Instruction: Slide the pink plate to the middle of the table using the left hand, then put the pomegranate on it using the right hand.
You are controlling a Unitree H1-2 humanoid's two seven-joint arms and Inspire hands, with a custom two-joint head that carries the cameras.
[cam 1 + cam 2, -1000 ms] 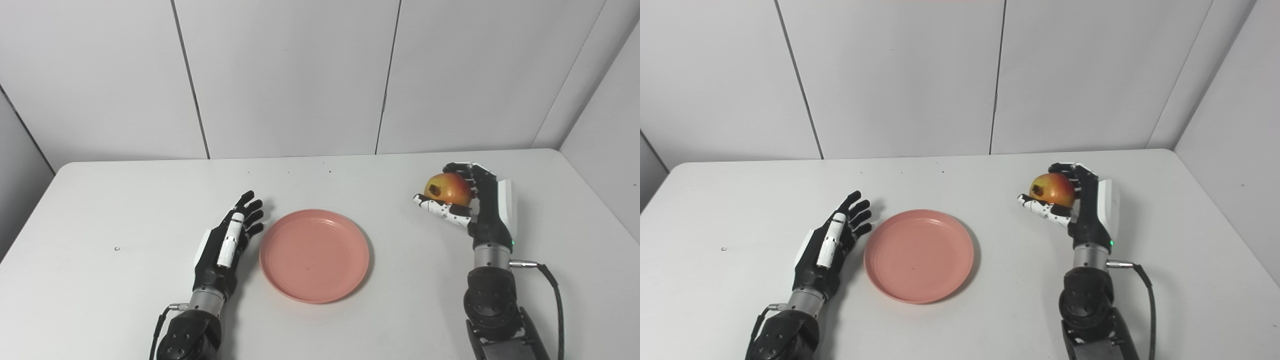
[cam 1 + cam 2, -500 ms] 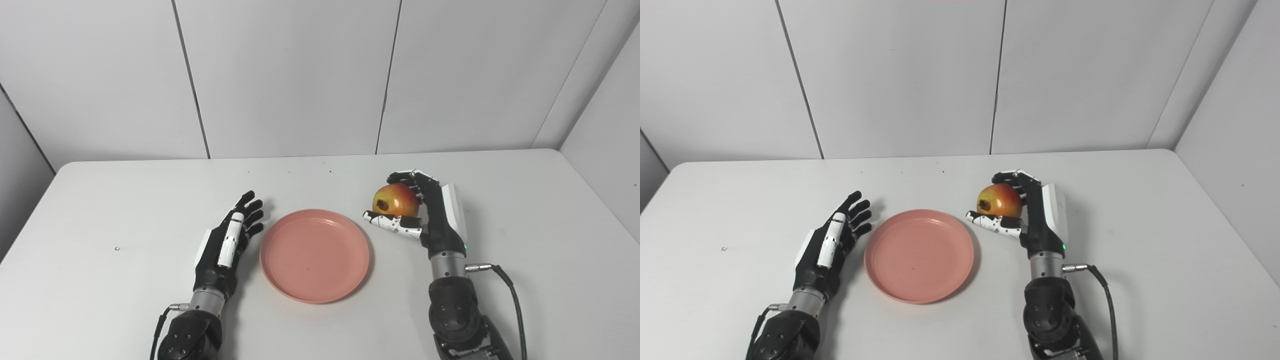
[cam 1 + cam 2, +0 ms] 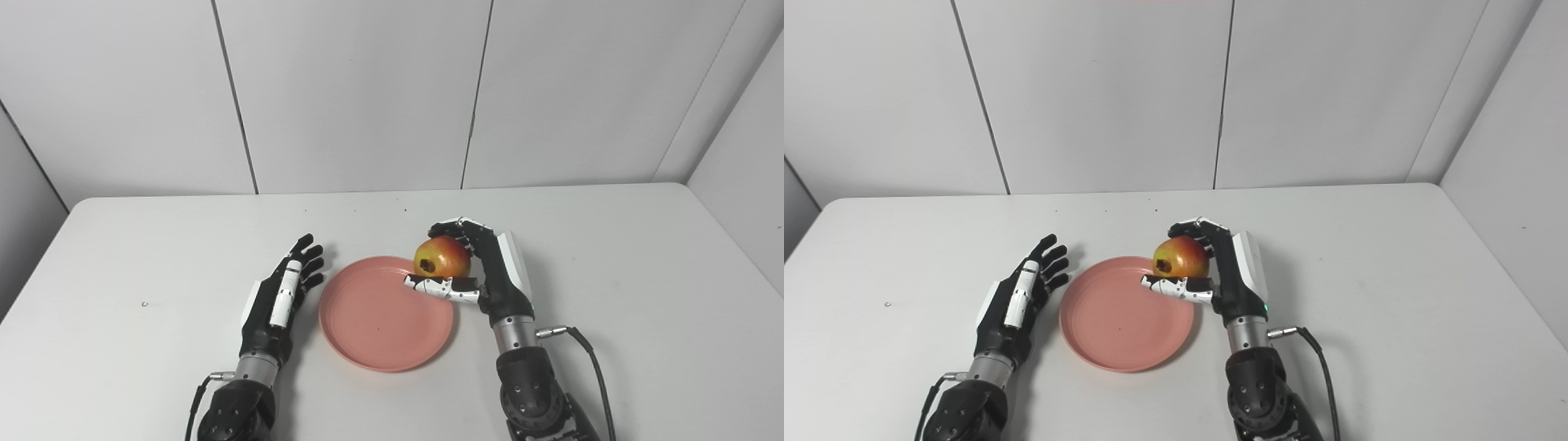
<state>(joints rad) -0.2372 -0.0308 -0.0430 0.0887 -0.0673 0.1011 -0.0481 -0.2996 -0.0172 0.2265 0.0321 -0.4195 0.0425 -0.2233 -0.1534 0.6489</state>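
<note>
The pink plate (image 3: 380,318) lies flat near the middle of the white table (image 3: 643,275). My right hand (image 3: 484,269) is shut on the red-yellow pomegranate (image 3: 442,257) and holds it just above the plate's far right rim. The same hand (image 3: 1222,266) and fruit (image 3: 1181,257) show in the right eye view. My left hand (image 3: 282,294) rests open and empty on the table just left of the plate, fingers pointing away from me, a small gap between it and the rim.
A black cable (image 3: 597,380) trails from my right wrist over the table's near right part. A tiny speck (image 3: 144,304) lies on the table at the left. Grey wall panels (image 3: 355,92) stand behind the table's far edge.
My right hand has carried the pomegranate leftwards from the table's right side to the plate's far right rim. The left hand and the plate have not moved.
</note>
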